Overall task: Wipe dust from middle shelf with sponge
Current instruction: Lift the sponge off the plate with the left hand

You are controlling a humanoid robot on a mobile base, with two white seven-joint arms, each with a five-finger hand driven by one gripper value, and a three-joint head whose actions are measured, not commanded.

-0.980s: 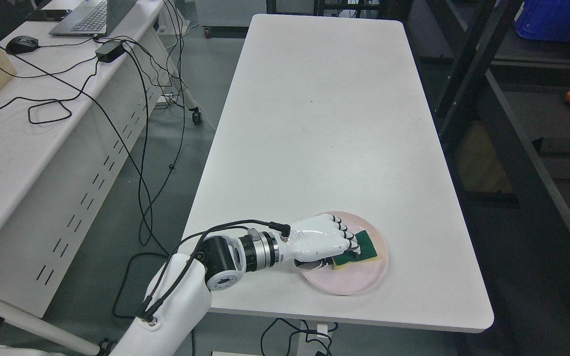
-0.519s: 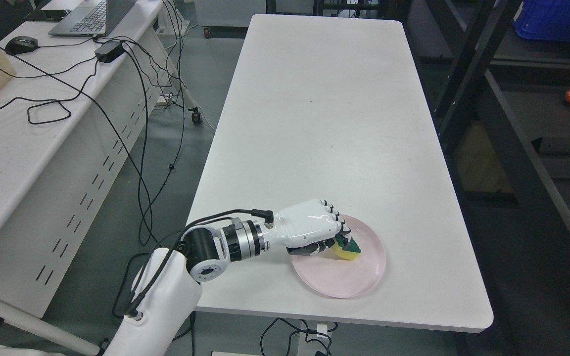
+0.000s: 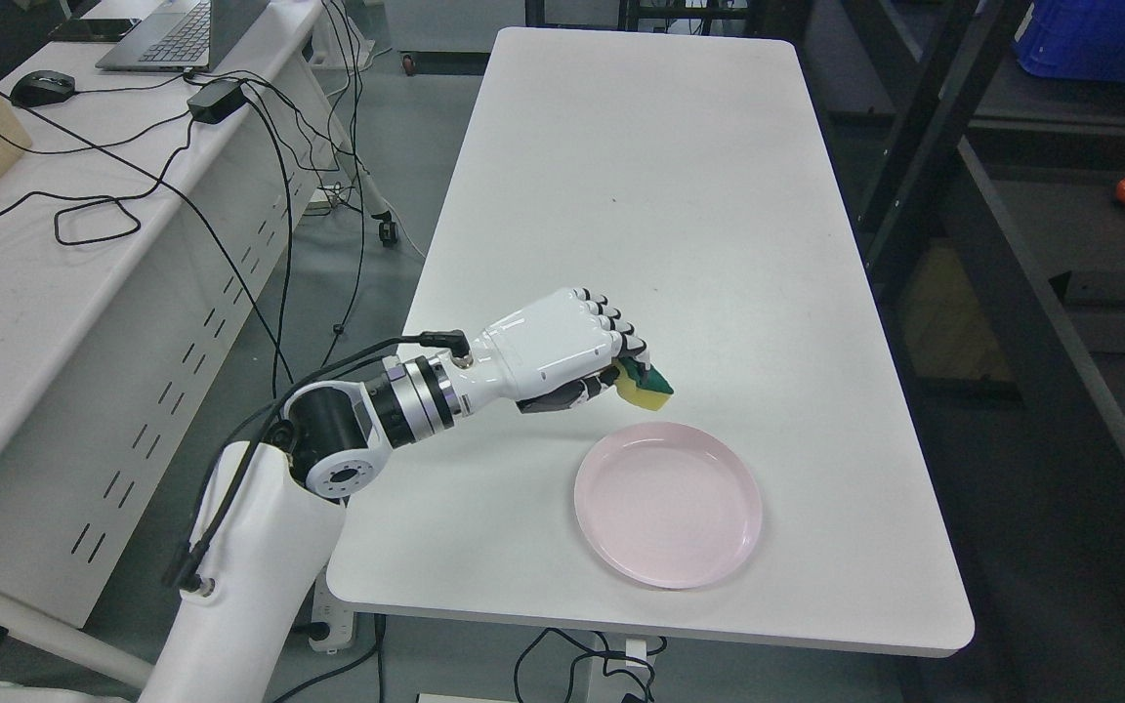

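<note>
— What has changed in the last second?

— The left hand (image 3: 562,351) has risen off the pink plate (image 3: 668,504), carrying the sponge (image 3: 647,388) with it. A second ago both sat low on the plate; now the plate lies bare on the white table (image 3: 641,195).

— How is the sponge held?

— Fingers (image 3: 611,322) curled tight around it, yellow side down, green edge showing, in the air above the table just beyond the plate's far rim.

— And for the task?

— Pickup looks done. The dark shelving (image 3: 1031,264) stands well to the right, so carrying across and wiping remain.
</note>
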